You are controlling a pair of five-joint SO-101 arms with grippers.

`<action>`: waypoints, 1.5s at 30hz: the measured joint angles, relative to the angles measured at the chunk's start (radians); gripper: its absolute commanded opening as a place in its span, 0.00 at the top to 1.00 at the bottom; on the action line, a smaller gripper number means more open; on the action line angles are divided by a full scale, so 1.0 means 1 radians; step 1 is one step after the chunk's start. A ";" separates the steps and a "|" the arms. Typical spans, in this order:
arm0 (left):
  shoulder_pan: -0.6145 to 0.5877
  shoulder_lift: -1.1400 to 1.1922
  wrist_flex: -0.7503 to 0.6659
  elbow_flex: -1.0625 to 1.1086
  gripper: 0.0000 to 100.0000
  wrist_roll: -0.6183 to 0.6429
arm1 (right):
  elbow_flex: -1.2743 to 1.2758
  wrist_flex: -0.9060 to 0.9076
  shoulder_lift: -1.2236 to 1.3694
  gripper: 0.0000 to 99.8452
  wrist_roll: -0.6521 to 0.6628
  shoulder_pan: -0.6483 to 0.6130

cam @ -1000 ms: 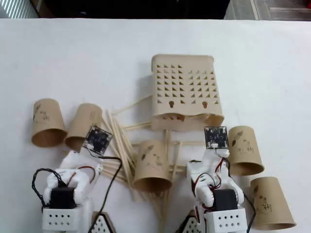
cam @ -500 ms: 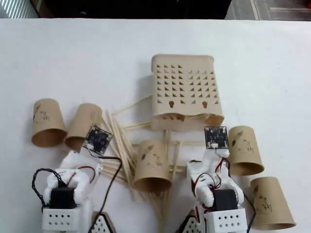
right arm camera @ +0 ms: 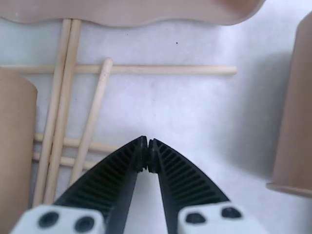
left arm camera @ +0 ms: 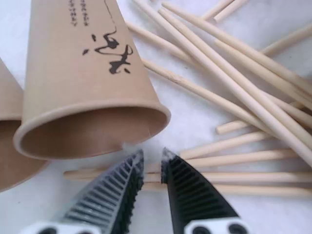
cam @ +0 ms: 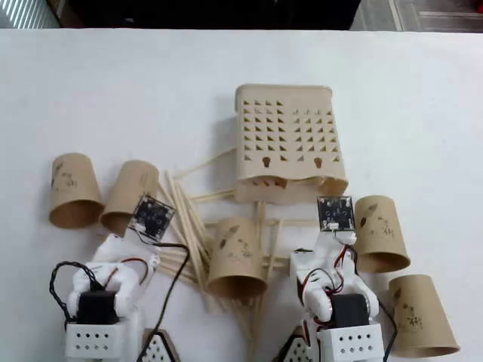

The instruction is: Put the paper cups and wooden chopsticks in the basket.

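A beige perforated basket [cam: 283,143] stands at the table's middle. Several brown paper cups lie on their sides: two at the left [cam: 72,190] [cam: 128,196], one in the centre [cam: 235,256], two at the right [cam: 379,234] [cam: 419,315]. Wooden chopsticks [cam: 189,222] are scattered between them. My left gripper [left arm camera: 152,158] hangs almost shut, a thin slit between its tips, just in front of a cup's mouth [left arm camera: 92,87] and over chopsticks [left arm camera: 234,83]. My right gripper [right arm camera: 147,146] is shut and holds nothing. It is above bare table, between the centre cup [right arm camera: 14,146] and a right cup [right arm camera: 295,122], near the basket's edge [right arm camera: 131,12].
Both arm bases [cam: 98,309] [cam: 339,317] sit at the table's near edge. The white table [cam: 113,90] has free room behind and beside the basket. Chopsticks [right arm camera: 66,87] run under the basket's near rim.
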 measured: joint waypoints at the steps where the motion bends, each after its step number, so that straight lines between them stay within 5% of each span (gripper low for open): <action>1: 0.000 0.000 0.000 0.000 0.92 0.000 | 0.000 0.000 0.000 0.98 0.000 0.000; 25: 0.006 0.003 0.000 -0.078 0.92 -0.006 | 0.000 0.000 0.000 0.98 0.000 0.000; 38: 0.009 0.011 -0.110 -0.094 0.92 -0.006 | -0.103 0.002 -0.002 0.98 0.006 0.038; 45: 0.009 0.006 -0.110 -0.083 0.92 -0.006 | -0.221 -0.051 -0.005 0.98 0.374 0.049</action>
